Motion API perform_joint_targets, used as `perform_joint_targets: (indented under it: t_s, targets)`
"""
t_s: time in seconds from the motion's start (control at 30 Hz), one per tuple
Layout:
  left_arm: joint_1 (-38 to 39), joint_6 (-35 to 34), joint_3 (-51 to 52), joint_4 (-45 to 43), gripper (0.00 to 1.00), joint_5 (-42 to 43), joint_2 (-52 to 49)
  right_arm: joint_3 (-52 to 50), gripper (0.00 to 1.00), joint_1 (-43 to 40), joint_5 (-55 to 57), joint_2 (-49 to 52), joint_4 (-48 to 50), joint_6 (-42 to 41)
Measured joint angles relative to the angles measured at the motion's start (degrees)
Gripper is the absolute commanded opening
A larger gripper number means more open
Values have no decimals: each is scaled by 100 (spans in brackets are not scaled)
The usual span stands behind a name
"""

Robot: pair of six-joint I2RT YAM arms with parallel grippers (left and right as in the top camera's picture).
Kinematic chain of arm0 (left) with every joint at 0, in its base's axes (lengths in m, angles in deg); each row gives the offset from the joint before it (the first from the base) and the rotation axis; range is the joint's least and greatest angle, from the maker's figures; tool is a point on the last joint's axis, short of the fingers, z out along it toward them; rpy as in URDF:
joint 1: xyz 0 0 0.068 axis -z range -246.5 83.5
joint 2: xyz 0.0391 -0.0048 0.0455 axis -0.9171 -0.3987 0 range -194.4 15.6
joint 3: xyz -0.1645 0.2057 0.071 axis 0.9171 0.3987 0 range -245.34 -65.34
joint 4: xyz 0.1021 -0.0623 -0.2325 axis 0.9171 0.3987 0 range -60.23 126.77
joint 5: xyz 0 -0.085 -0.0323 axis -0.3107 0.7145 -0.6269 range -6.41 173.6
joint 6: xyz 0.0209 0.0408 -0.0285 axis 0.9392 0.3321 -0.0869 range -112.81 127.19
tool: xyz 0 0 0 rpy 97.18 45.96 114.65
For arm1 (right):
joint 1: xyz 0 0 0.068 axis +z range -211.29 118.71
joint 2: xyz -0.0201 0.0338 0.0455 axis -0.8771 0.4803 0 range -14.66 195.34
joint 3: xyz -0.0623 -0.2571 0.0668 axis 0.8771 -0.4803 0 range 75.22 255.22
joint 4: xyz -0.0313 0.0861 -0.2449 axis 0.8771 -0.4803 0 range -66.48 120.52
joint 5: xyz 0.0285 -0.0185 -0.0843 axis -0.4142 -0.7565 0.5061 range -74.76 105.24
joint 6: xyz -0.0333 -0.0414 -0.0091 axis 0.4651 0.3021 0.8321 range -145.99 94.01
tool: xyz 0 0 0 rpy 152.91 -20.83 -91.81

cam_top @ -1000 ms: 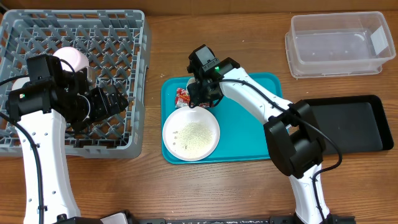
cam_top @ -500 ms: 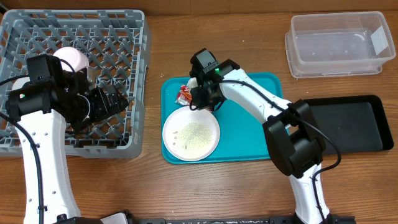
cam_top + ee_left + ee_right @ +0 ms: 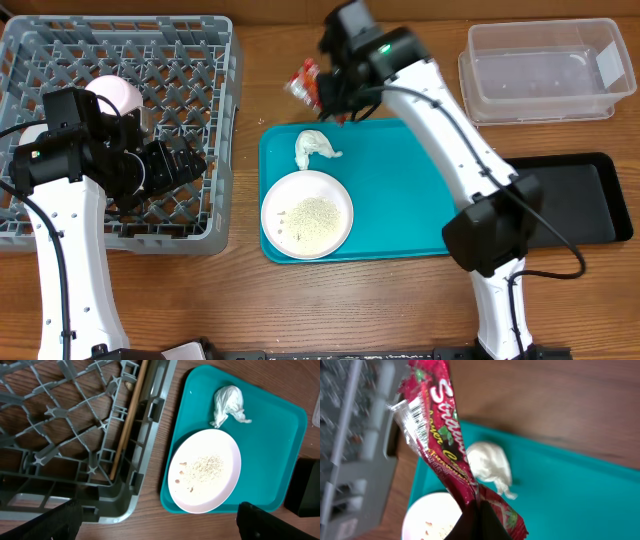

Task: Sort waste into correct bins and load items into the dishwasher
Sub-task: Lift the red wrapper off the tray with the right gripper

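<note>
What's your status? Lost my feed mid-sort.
Right fingers shut on red wrapper, held above table beyond teal tray. Left fingers open, by dish rack. Tissue, crumbed plate on tray. Nothing blocking clear tub.

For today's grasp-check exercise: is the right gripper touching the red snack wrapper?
Touching. The right wrist view shows the right gripper pinching the red snack wrapper at its lower end.

Bright, even light falls from above. Shadows on the counter [image 3: 400, 300] are soft and faint. The clear tub [image 3: 540, 108] shines a little. In the right wrist view the grey rack [image 3: 350, 420] looks blurry, but the red wrapper [image 3: 440, 445] is sharp.
</note>
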Motion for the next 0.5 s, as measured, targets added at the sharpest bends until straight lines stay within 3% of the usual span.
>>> perform_joint_targets:
  t_s: [0.27,0.43,0.5]
  targets:
    - [0,0,0,0,100,0,0,588,4,-1443,68,-68,-105,-645]
    - [0,0,0,0,100,0,0,590,4,-2739,138,-68,-90,-1700]
    - [0,0,0,0,100,0,0,590,10,-3143,155,-68,-57,-2188]
